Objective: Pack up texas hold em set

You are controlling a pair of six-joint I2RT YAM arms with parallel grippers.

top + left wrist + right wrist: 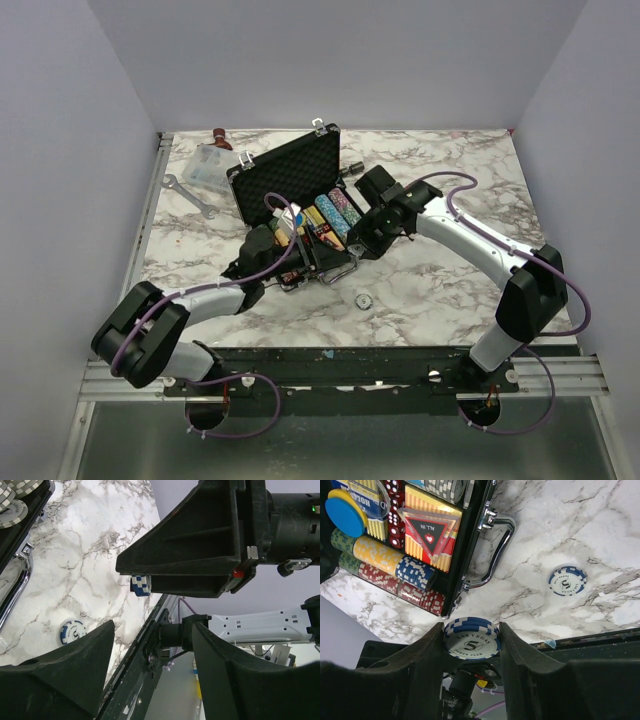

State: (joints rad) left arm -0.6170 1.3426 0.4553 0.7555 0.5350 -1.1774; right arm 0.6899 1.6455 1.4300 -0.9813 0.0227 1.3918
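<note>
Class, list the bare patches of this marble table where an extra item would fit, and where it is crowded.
Bare marble lies far right, between the briefcase lid and the table edge, and near right, between the loose chip and the right arm. Crowded: the far-left corner with clear box and wrench, and the briefcase front.

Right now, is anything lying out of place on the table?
Yes: one blue-white chip lies alone on the table, apart from the open case and its rows. The right end effector grips a small chip stack.
</note>
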